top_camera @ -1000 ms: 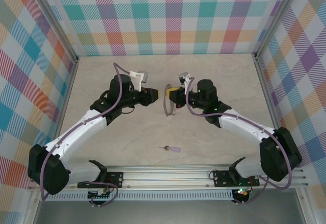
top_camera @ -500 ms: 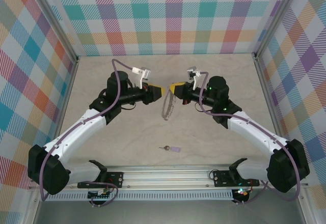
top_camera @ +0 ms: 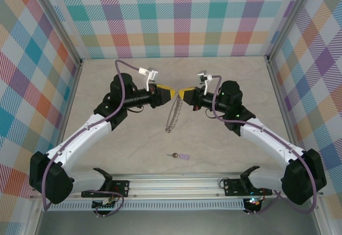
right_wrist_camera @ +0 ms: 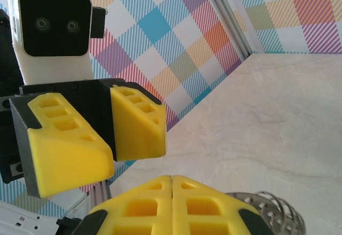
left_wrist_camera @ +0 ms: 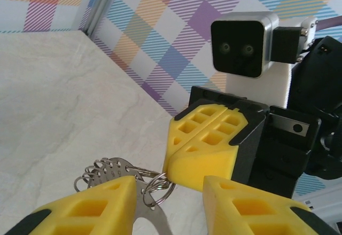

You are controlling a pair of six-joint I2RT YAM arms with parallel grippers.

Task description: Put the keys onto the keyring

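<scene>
The keyring (top_camera: 172, 115), a thin silvery hoop edged with small wire loops, dangles above the middle of the table. My right gripper (top_camera: 183, 93) is shut on its top end. In the left wrist view the right gripper's closed yellow fingers (left_wrist_camera: 211, 139) pinch a wire loop of the keyring (left_wrist_camera: 107, 171). My left gripper (left_wrist_camera: 170, 188) stands open with nothing between its fingers. It faces the right gripper almost tip to tip (top_camera: 166, 95). The keys (top_camera: 178, 155), a tiny dark key on a lilac tag, lie on the table towards the front. The ring's edge (right_wrist_camera: 267, 207) shows beside the shut right gripper (right_wrist_camera: 172, 179).
Checked walls enclose the table on three sides. A metal rail (top_camera: 176, 184) with both arm bases runs along the near edge. Bare pale tabletop (top_camera: 224, 149) surrounds the key and lies beneath the hanging ring.
Both grippers have risen and drawn closer together. The keyring has swung from a compact tilt to hang long and low under the right gripper.
</scene>
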